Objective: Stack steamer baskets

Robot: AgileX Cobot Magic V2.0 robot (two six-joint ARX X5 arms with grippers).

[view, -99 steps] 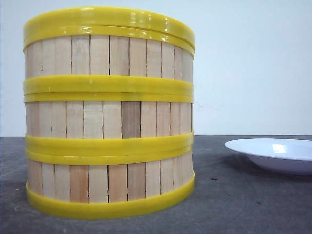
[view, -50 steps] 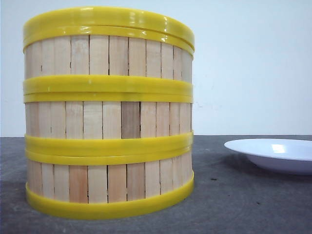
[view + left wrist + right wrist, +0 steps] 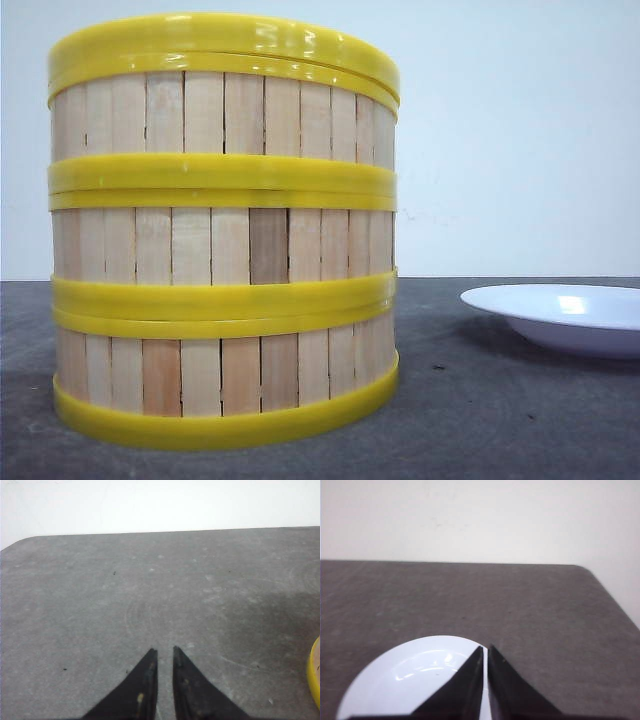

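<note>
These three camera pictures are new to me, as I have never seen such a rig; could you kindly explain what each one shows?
This is a two-armed table robot, seen by three cameras. The front view looks forward over the dark grey table. Close to the lens stand three steamer baskets in one stack, with a yellow-rimmed lid on top, and a white plate to their right. The other two pictures come from cameras on the wrists. The left gripper shows two black fingers nearly together over bare table, holding nothing; a yellow rim peeks in at the edge. The right gripper is shut and empty, above the plate.
</note>
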